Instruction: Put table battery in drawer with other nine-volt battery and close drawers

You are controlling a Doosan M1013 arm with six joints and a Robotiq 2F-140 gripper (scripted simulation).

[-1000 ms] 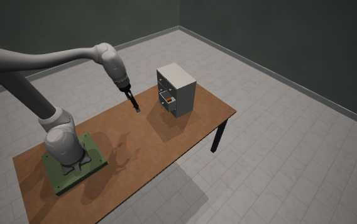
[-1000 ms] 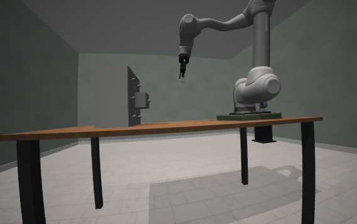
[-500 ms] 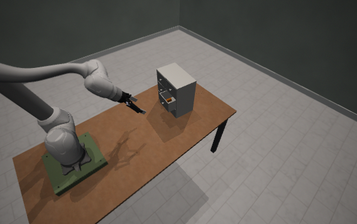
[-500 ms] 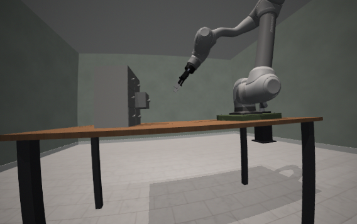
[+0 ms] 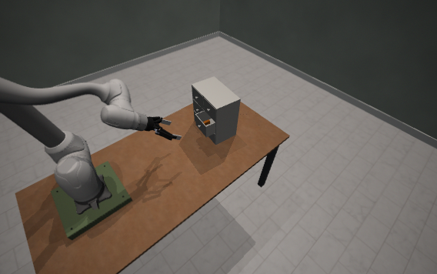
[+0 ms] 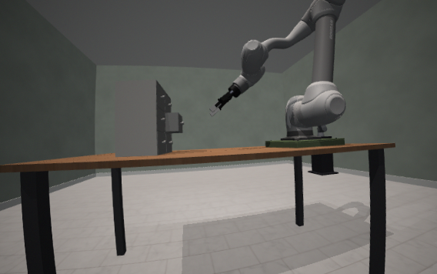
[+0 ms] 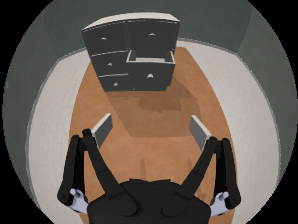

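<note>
On the chest [image 5: 227, 119] [image 6: 135, 115] [image 7: 107, 45], 1 drawer [image 5: 210, 131] [image 6: 174, 122] [image 7: 150, 74] stands out, an orange item [image 5: 207, 122] visible inside from the top view. You have the gripper [image 5: 171, 130] [image 6: 212, 111] [image 7: 151, 121] tilted toward the chest front, its 2 fingers spread wide, nothing between them. No battery shows on the table [image 5: 154, 204] [image 6: 215, 155] [image 7: 145, 167]; the orange item may be a nine-volt battery, but you cannot tell which of the 2. Judged step: loose battery probably placed, closing in hand. Next, you likely need a straight, gentle push on the drawer's face, without shoving the chest. Relative to the fingers, the orange item lies ahead, well apart, beyond the drawer's front wall.
</note>
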